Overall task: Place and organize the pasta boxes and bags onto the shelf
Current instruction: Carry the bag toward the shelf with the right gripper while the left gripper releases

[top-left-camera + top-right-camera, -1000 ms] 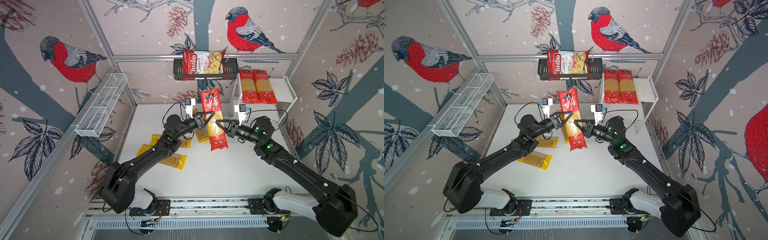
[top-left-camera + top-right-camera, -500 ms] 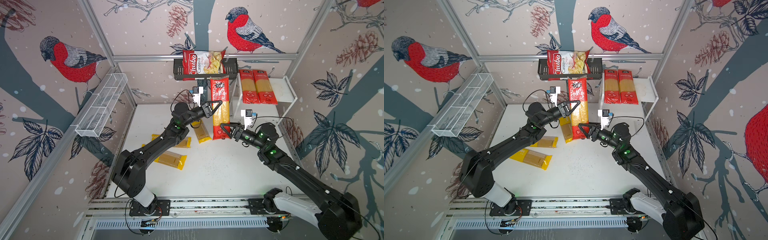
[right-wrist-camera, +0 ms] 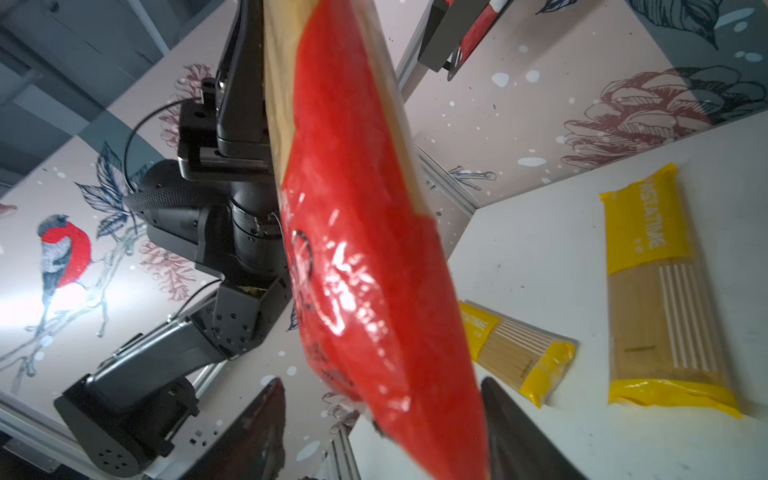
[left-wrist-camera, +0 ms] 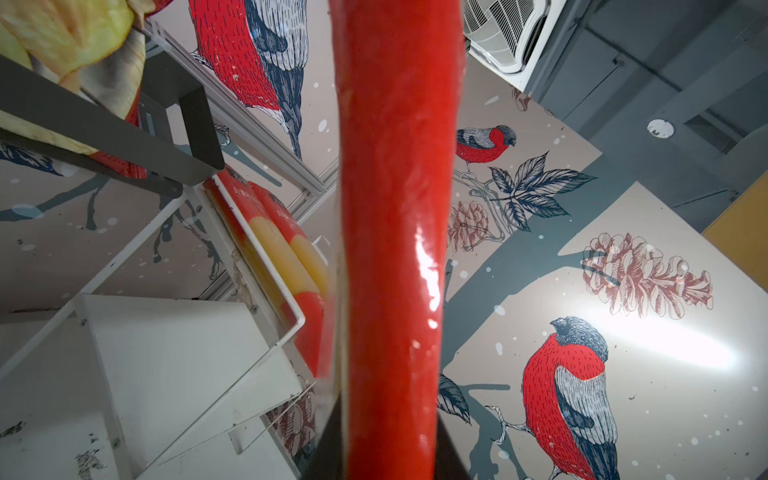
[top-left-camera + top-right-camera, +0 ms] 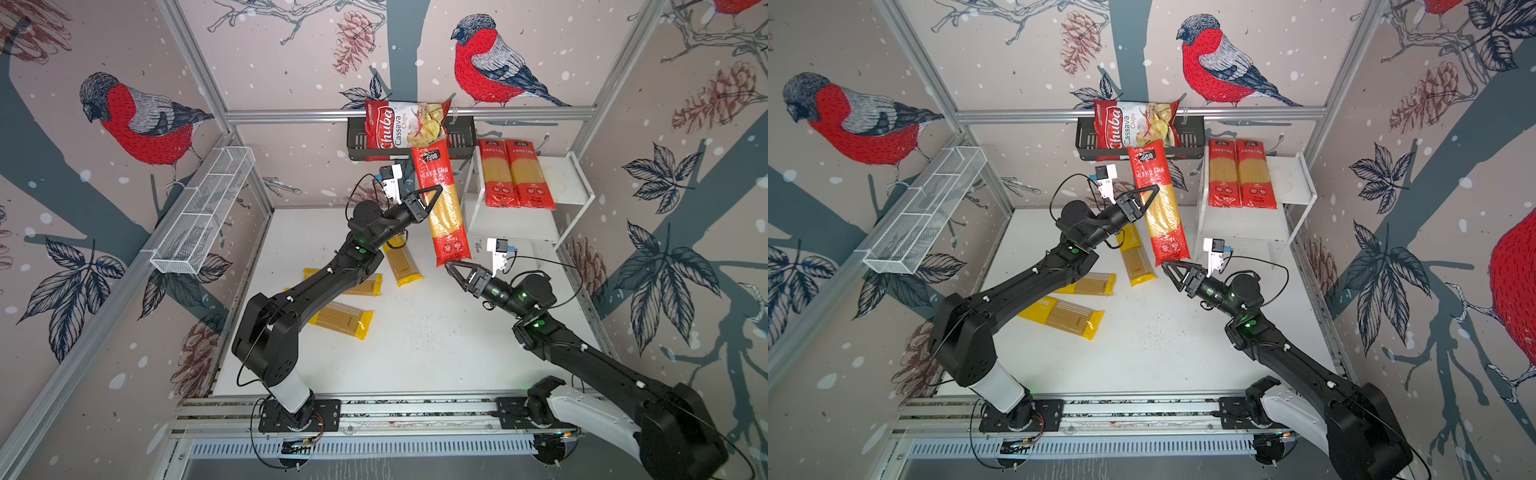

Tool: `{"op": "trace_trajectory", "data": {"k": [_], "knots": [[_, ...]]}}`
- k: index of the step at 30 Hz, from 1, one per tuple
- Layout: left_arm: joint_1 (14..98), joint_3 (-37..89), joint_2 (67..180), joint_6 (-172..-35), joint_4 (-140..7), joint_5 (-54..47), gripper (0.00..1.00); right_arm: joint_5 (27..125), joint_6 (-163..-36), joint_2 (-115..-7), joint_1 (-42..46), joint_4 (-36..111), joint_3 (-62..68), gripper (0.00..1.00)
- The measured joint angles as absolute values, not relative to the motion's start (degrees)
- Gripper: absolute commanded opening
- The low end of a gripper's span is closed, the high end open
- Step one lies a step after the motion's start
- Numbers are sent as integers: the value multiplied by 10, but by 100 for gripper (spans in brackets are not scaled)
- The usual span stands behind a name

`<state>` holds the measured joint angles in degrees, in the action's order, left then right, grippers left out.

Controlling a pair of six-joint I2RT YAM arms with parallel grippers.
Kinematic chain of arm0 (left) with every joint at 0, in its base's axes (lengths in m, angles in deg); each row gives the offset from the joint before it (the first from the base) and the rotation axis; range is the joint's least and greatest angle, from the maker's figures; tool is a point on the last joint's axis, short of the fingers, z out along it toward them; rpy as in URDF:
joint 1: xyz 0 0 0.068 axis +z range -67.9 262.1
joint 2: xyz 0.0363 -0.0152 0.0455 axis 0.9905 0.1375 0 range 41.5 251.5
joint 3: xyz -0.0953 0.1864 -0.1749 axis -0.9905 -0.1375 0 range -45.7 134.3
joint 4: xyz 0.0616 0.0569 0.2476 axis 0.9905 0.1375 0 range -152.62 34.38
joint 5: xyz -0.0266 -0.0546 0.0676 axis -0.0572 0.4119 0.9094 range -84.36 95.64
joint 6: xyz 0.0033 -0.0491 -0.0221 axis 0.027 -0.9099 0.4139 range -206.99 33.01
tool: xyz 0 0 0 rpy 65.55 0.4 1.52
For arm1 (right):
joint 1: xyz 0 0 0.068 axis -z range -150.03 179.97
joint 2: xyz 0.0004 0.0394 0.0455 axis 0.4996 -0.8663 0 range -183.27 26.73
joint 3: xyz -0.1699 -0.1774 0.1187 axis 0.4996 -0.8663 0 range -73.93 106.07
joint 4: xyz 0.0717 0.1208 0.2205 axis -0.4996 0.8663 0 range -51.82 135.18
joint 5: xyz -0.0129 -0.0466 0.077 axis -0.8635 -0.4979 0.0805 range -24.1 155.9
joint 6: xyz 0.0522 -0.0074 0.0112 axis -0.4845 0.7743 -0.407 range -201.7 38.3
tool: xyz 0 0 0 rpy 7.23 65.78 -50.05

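While my left gripper (image 5: 434, 200) clamps red-ended pack (image 5: 448, 222) aloft beside shelf (image 5: 582, 183), my right gripper (image 5: 457, 270) stands open near shelf foot; two red-ended packs (image 5: 515, 174) on shelf top.

yellow pack (image 5: 368, 286) half under left arm (image 5: 324, 282), red pack (image 4: 390, 249) blurred (close-up)

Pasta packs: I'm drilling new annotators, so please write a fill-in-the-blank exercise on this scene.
The left jaws grip a pack with ___ ends.
The right jaws, at its lower end, stand ___.
The shelf holds ___ red packs.
___ yellow packs lie on the table.
Missing words: red; open; two; three.
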<state>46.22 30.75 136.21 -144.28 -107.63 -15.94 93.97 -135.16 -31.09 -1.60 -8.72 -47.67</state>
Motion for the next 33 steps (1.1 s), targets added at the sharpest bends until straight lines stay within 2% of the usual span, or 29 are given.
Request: {"op": "trace_trajectory", "data": {"k": [13, 16, 21, 28, 33], "knots": [[425, 278, 1354, -1487, -1116, -126, 8, 813, -1427, -335, -65, -299, -532, 65], [425, 271, 1343, -1487, -1116, -117, 8, 787, -1433, -333, -73, -332, -542, 58], [422, 265, 1335, -1496, -1116, -109, 9, 751, -1433, -335, -92, -357, -542, 37], [422, 253, 1326, -1496, -1116, -107, 13, 718, -1426, -340, -110, -365, -542, 21], [421, 248, 1319, -1497, -1117, -102, 26, 718, -1413, -321, -105, -354, -540, 14]]}}
